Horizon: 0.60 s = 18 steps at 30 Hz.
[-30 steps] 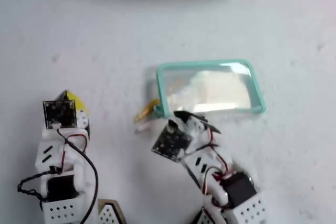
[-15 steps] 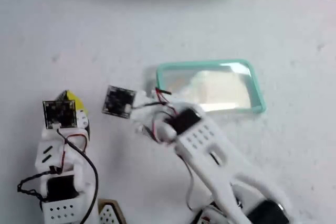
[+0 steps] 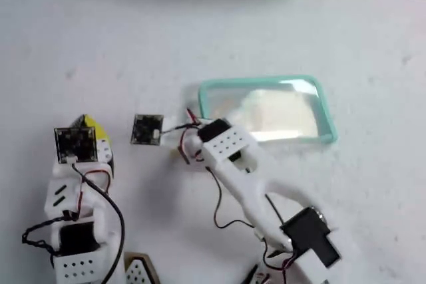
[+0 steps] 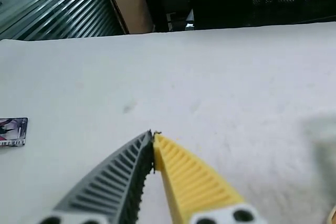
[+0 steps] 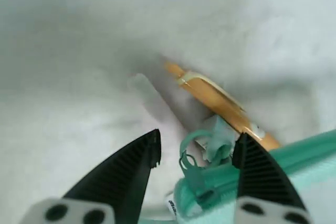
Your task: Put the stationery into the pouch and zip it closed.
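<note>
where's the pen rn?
Right wrist view: the pen lies on the table beside the pouch's zipper corner, just ahead of the open right claw. In the high view that is the pouch's left end.

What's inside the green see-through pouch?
Through the clear side of the pouch, only a pale shape and glare show; I cannot tell what it is. The right arm covers one corner. The orange pen lies outside, by the zipper end.
</note>
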Motion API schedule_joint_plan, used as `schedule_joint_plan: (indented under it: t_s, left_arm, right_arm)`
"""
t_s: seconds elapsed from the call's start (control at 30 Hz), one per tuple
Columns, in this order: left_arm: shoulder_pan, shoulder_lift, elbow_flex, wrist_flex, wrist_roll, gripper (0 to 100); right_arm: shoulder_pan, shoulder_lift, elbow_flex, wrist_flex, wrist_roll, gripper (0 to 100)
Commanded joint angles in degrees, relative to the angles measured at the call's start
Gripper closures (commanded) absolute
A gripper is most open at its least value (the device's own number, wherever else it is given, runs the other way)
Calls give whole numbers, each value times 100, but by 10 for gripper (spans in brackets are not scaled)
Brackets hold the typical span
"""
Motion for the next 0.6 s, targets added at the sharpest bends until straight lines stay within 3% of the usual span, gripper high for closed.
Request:
schedule_joint_plan:
  t_s: [0.0,0.23,0.4,0.57]
  left_arm:
    - [-31,-48,-26,-308,79,976]
    - [-31,-48,53,-448,79,976]
    - [-31,-48,53,-448,79,976]
    - [-31,-48,53,-448,79,976]
  right_arm:
    - [163,31,-229,-119,97,782]
    - [453,66,-141,-321,114,782]
    - [629,66,422,-963,756,787]
    - [734,48,624,-1314,782,893]
